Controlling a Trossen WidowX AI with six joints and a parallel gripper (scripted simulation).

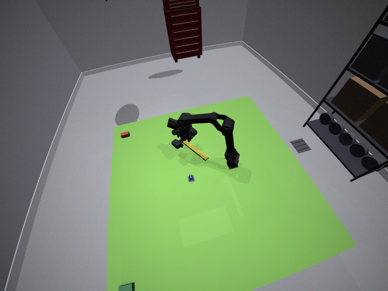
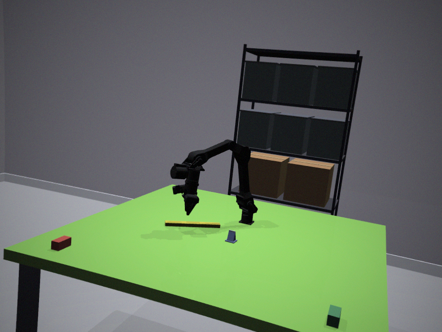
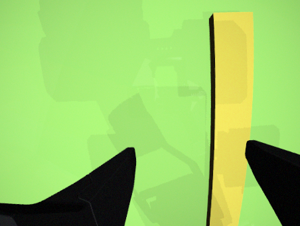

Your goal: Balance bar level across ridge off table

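Observation:
A long yellow bar (image 1: 195,150) (image 2: 192,223) (image 3: 232,113) lies flat on the green table (image 1: 150,212) (image 2: 271,271). A small blue-grey ridge (image 1: 191,177) (image 2: 231,236) stands on the table apart from the bar, in front of it in the exterior view. My gripper (image 2: 188,213) (image 3: 190,151) is open and empty, pointing down above the bar. In the wrist view the bar runs lengthwise right of the middle between the fingertips, close to the right fingertip at its right edge. In the top view the arm's gripper end hides the bar's far end.
A red block (image 1: 124,134) (image 2: 61,243) lies near the table's left corner. A green block (image 1: 126,287) (image 2: 333,316) lies near another table edge, far from the bar. The arm's base (image 1: 231,159) (image 2: 246,216) stands right of the bar. A shelf rack stands beyond the table.

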